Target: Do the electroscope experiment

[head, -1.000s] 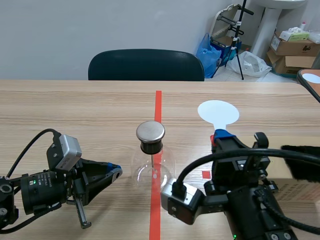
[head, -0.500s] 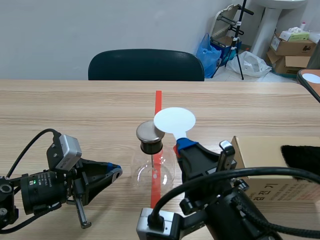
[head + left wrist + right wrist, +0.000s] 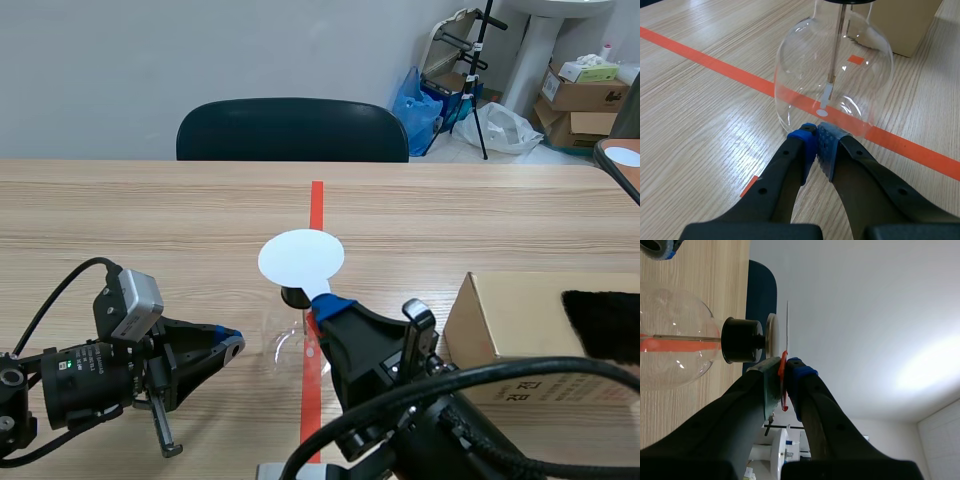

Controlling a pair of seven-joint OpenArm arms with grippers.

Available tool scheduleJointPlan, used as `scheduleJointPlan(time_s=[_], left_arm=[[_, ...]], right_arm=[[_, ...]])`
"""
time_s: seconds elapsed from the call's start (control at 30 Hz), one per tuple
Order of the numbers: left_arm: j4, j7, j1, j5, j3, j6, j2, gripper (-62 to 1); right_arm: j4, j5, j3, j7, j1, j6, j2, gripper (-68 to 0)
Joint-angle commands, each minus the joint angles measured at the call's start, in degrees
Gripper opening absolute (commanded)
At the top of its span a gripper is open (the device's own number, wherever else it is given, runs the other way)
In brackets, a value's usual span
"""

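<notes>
The right gripper [image 3: 325,303] is clamped on the handle of a white disc paddle [image 3: 301,258]. It holds the disc over the electroscope [image 3: 288,345], which stands on the red tape line [image 3: 317,205]. In the right wrist view the disc sits just beside the metal cap [image 3: 771,335], perhaps touching. The left gripper [image 3: 817,142] lies low with its fingertips pressed together on nothing, just beside the glass flask [image 3: 835,75]. A cardboard box [image 3: 500,325] stands nearby.

Scene camera faces across the table [image 3: 150,210]; both wrist cameras closely share the glass flask [image 3: 832,75].

2 black cabled arms [image 3: 80,385], blue-padded claws [image 3: 817,142].
</notes>
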Motion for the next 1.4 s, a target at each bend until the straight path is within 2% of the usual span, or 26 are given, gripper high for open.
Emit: scheduleJointPlan(time_s=[0.0,1.03,1.2,1.37], left_arm=[[1.25,-0.83,-0.17,-0.52,-0.04,-0.07,0.28,-57.9],[1.25,-0.83,-0.17,-0.52,-0.04,-0.07,0.28,-57.9],[1.25,-0.83,-0.17,-0.52,-0.04,-0.07,0.28,-57.9],[1.25,-0.83,-0.17,-0.52,-0.04,-0.07,0.28,-57.9]], right_arm=[[0.81,-0.17,0.13,-0.20,0.55,-0.81,0.28,-66.5],[0.81,-0.17,0.13,-0.39,0.52,-0.81,0.28,-66.5],[0.81,-0.17,0.13,-3.93,0.52,-0.81,0.28,-66.5],[0.81,-0.17,0.13,-10.97,0.52,-0.81,0.28,-66.5]])
